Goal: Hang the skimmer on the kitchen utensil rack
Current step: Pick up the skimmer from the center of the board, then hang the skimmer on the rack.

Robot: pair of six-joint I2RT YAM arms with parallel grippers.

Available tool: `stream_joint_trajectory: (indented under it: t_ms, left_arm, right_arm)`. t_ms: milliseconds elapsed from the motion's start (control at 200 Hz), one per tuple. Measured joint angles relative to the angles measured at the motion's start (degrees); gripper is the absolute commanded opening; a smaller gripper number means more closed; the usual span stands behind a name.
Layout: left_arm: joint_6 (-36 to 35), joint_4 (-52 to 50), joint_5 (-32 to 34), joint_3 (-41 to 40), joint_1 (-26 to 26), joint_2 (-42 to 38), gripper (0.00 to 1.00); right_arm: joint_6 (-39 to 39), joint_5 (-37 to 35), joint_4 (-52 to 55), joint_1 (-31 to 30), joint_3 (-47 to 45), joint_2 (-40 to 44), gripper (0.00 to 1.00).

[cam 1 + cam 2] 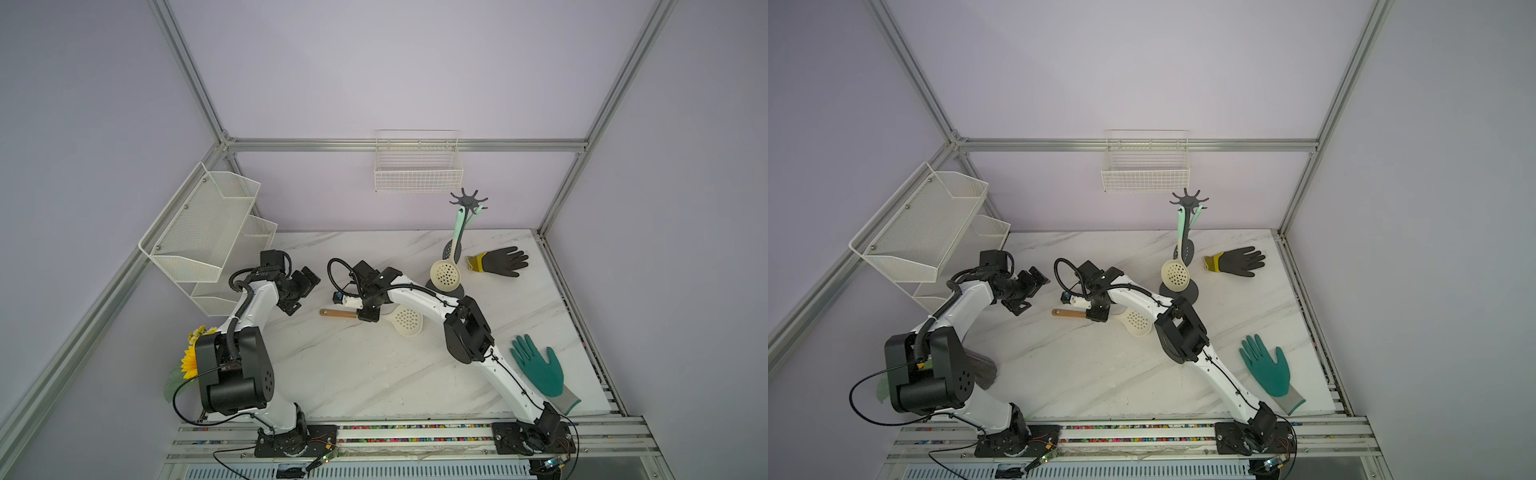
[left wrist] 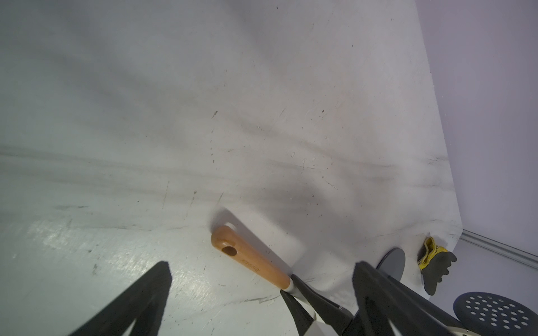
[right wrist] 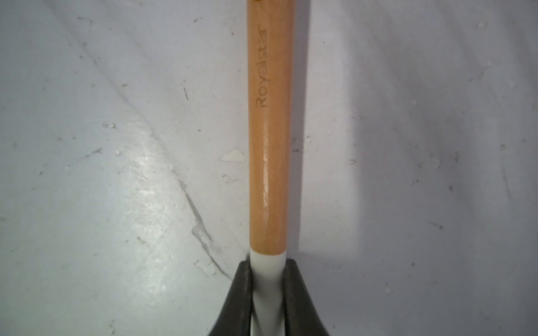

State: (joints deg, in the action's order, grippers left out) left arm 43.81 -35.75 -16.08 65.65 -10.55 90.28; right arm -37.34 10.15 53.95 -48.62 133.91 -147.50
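Note:
The skimmer, with a wooden handle (image 1: 338,313) (image 3: 269,131) and a cream perforated head (image 1: 407,320) (image 1: 1137,322), lies along the marble table near its middle. My right gripper (image 1: 368,313) (image 1: 1098,314) (image 3: 267,279) is shut on its white neck, just past the wood. My left gripper (image 1: 301,291) (image 1: 1025,293) (image 2: 262,263) hangs open to the left of the handle's end and holds nothing. The kitchen utensil rack (image 1: 468,201) (image 1: 1188,200) stands dark grey at the back right. A cream, mint-handled skimmer (image 1: 444,274) and a dark perforated utensil (image 1: 451,249) hang from it.
A black glove (image 1: 500,261) lies right of the rack, and a teal glove (image 1: 538,370) lies at the front right. A white wire basket (image 1: 417,172) hangs on the back wall. A white tiered mesh shelf (image 1: 208,232) fills the left corner, with a sunflower (image 1: 193,357) below it.

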Motion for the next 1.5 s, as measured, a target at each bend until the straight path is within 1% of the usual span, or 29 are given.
stream_joint_trajectory:
  t_ms: [215, 395, 595, 660, 785, 1135, 1245, 1500]
  left_arm:
    - [0.0, 0.0, 0.0, 0.0, 0.0, 0.0, 0.98]
    - [-0.1, 0.0, -0.1, 0.0, 0.0, 0.0, 0.98]
    - [-0.4, 0.0, -0.5, 0.3, 0.0, 0.8, 0.98]
    - [-0.5, -0.1, -0.9, 1.1, 0.0, 1.7, 1.00]
    - [-0.7, 0.0, -2.0, 2.9, -0.1, 3.5, 1.00]
    - [-1.5, 0.6, -3.2, 3.5, 0.2, 4.0, 1.00]
    - [-1.9, 1.0, -3.2, 3.6, 1.5, 4.4, 1.00]
    - [-2.5, 1.8, -3.6, 7.0, 7.0, 8.2, 1.00]
  right_arm:
    - [0.5, -1.8, 0.1, 0.0, -0.8, 1.6, 0.00]
    - [1.7, -3.1, 0.1, 0.0, -4.0, 6.2, 0.00]
    - [3.3, -4.3, -0.1, 0.4, -12.1, 15.5, 0.00]
    - [3.7, -4.6, -0.3, 0.7, -15.4, 18.9, 0.00]
    - [4.6, -4.9, -1.0, 1.0, -20.7, 24.9, 0.00]
    - [8.0, -4.5, -6.8, 2.3, -30.0, 37.4, 0.00]
    - [9.5, -3.7, -9.6, 3.2, -33.6, 42.4, 0.00]
    - [13.6, -3.2, -18.6, 5.9, -43.4, 55.8, 0.00]
